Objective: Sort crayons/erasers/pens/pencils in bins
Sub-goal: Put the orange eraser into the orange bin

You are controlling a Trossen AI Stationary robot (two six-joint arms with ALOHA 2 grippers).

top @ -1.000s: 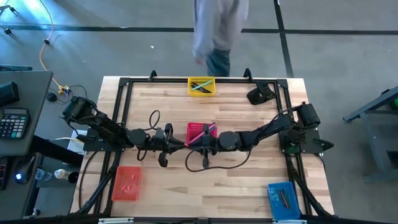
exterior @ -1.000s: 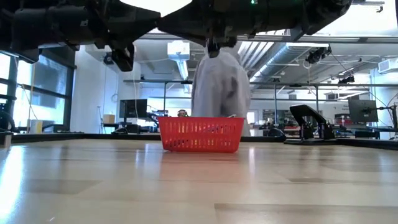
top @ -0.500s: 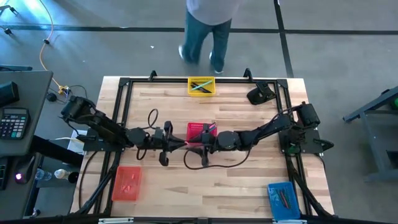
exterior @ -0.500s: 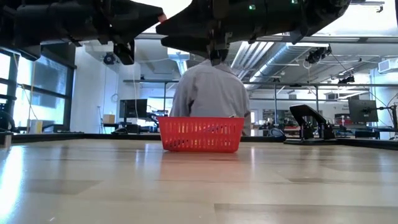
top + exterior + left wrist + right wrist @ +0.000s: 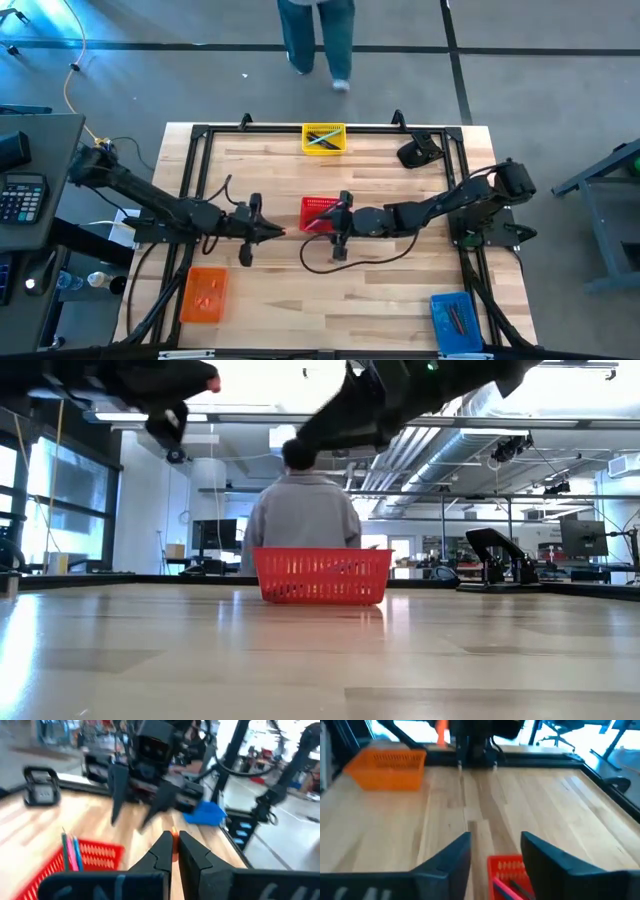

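Observation:
My left gripper point(image 5: 277, 232) hangs above the table, left of the red bin point(image 5: 314, 207), shut on a short red-orange crayon point(image 5: 173, 833). The crayon also shows in the low view point(image 5: 207, 380). My right gripper point(image 5: 323, 222) faces it from the right, above the red bin, its fingers open point(image 5: 495, 851) and holding nothing. Pink and blue pencils point(image 5: 72, 852) lie in the red bin. The yellow bin point(image 5: 323, 138) at the far edge holds green and teal pencils. An orange bin point(image 5: 205, 295) sits near left, a blue bin point(image 5: 455, 320) near right. My left gripper pinches the crayon between its two fingertips; only the crayon's end point(image 5: 173, 833) peeks out between them. The fingers lie roughly level and point toward the table's right. The crayon is lifted well clear of the table.
A black stand point(image 5: 418, 152) sits at the far right corner. Cables loop over the table under both arms point(image 5: 345, 255). A person point(image 5: 300, 510) stands beyond the far edge. Bare wood lies between the red bin and the near edge.
The two grippers, which met over the red bin's left edge, have drawn apart. My left gripper has pulled back toward the table's left edge with the crayon between its tips. My right arm has drawn back a little to the right. The person has walked farther away.

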